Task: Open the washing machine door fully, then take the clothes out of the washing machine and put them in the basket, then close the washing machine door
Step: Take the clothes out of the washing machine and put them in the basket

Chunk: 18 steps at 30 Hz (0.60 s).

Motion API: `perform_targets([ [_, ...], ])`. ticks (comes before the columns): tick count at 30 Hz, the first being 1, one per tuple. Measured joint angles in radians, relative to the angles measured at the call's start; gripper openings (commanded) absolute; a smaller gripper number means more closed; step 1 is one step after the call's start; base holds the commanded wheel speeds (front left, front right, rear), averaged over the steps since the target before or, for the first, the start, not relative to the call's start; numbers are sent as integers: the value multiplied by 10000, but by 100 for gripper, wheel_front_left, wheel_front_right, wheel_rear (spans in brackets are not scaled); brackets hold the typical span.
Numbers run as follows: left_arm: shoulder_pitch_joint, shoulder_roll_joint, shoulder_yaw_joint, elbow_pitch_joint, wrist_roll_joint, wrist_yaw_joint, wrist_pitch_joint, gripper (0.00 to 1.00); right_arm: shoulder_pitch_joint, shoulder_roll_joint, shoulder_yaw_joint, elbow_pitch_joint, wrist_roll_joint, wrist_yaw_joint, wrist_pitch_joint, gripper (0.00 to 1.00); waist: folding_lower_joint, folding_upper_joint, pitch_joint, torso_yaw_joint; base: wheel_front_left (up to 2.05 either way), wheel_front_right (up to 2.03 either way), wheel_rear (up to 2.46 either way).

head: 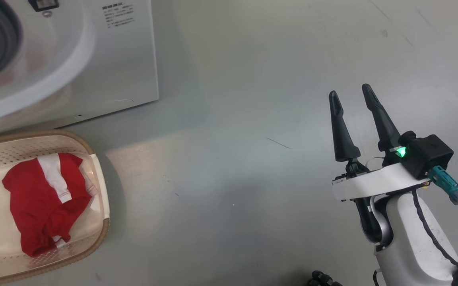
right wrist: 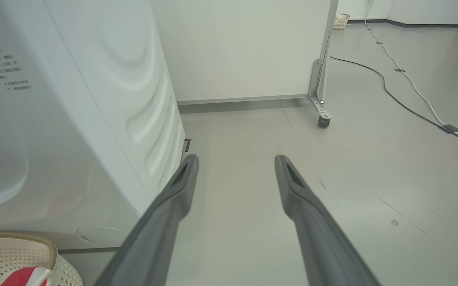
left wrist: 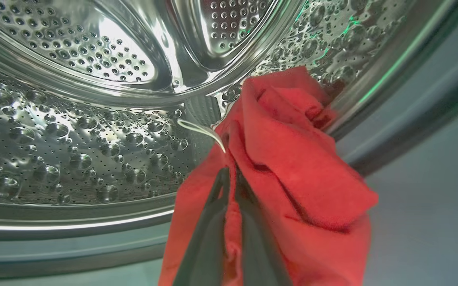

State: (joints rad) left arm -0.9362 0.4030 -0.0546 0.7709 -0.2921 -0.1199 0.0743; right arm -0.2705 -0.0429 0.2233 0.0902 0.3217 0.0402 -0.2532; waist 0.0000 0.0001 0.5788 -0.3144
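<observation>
Left wrist view: left hand pinching clothes inside drum.

Washer: white; gasket grey. Drum: shiny steel, dimpled, dotted with holes. Cloth in drum: plain red. Clothes in basket: red, white stripe. Basket: cream, perforated, brown woven-look rim. Floor: pale grey. Right gripper: dark grey.

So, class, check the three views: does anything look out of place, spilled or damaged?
Nothing stands out. One red garment lies inside the basket; the left gripper is shut on a second garment in the drum; the right gripper hangs open over the floor.
</observation>
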Motion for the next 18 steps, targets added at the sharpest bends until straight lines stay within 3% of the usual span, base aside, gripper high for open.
perform_targets([
  [18, 1745, -1174, -1175, 293, 42, -58, -1664, 0, 298, -217, -593, 479, -228, 115, 0, 100, 0, 0, -1553, 1462, 0, 0, 0],
])
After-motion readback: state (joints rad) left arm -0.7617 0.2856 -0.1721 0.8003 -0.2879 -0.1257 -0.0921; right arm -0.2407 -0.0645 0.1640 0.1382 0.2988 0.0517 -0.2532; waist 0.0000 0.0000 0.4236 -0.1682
